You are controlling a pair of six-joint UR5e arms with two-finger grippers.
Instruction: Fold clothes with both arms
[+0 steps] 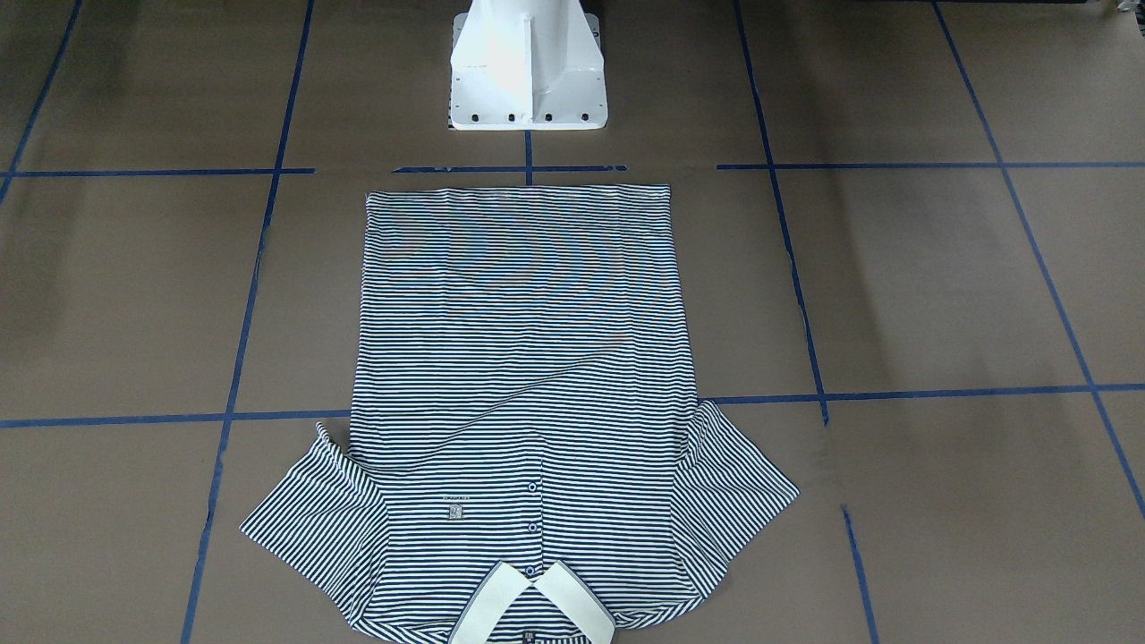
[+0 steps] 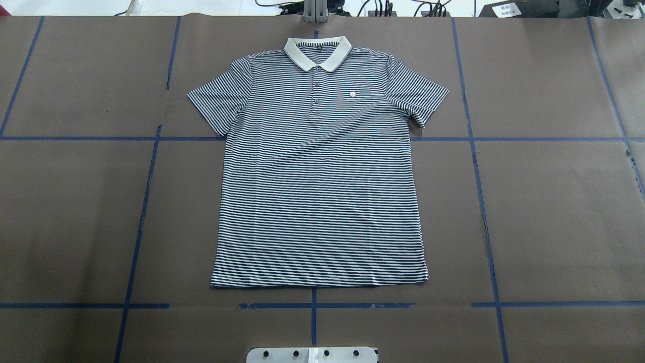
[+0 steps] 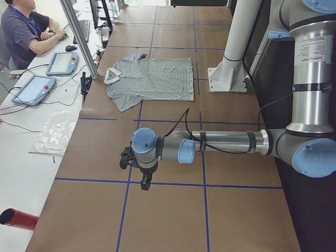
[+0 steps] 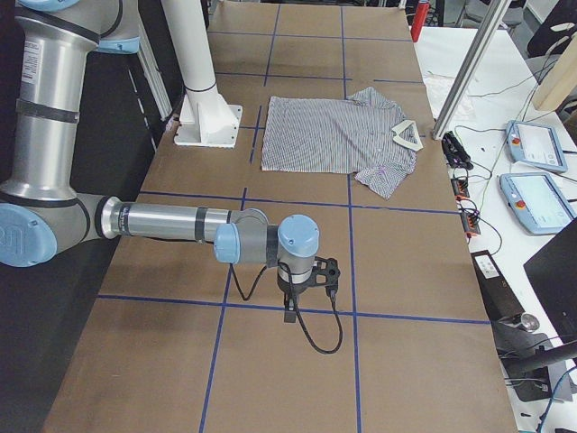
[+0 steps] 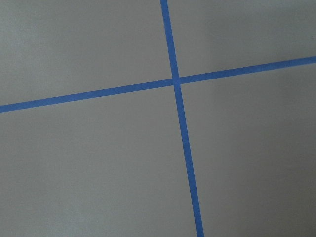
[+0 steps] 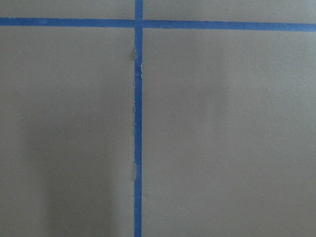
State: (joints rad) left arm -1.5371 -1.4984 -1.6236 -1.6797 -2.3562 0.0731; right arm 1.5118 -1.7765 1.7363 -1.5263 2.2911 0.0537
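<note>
Item: one short-sleeved polo shirt (image 2: 320, 176), thin navy-and-white stripes, plain cream collar (image 2: 317, 50).

Position: the shirt lies flat and face up at the centre of the brown desk (image 2: 554, 212). The collar is at the far edge, the hem is near the white pedestal (image 1: 528, 67), and both sleeves are spread.

Condition: one diagonal crease runs across the chest. The hem is straight.

Markings: three small buttons (image 2: 316, 86) run down the placket. A small pale logo (image 2: 353, 94) sits on the chest to their right, and any lettering on it is too small to read. The dark tab (image 2: 319, 49) inside the collar is unreadable.

Arms: the left arm (image 3: 226, 142) and the right arm (image 4: 171, 221) hang low over blue tape (image 2: 146, 201) crossings at opposite ends of the desk, well apart from the shirt. The left fingers (image 3: 144, 181) and right fingers (image 4: 289, 307) point down; their spread cannot be told. Nothing is seen held.
</note>
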